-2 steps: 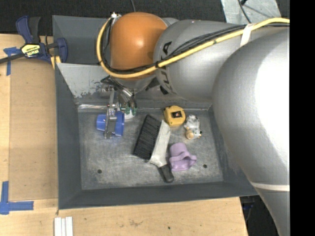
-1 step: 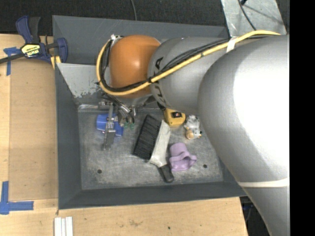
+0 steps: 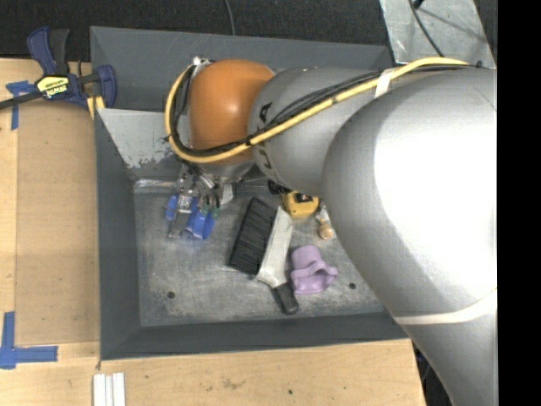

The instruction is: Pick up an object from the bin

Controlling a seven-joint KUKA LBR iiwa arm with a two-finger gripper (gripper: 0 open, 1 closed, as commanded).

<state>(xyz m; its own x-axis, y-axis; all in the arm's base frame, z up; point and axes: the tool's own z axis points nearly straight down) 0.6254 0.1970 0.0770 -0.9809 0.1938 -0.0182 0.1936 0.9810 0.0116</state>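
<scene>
Blue piece (image 3: 193, 220) just below the gripper (image 3: 201, 196) looks light, stiff and slick; pinch its narrow middle; gripper's opening: cannot tell.

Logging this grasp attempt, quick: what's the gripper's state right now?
Gripper: open or closed cannot be told; it is low over a blue thing in the left part of the bin.

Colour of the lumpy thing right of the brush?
The lumpy thing is pale purple; camera view.
</scene>
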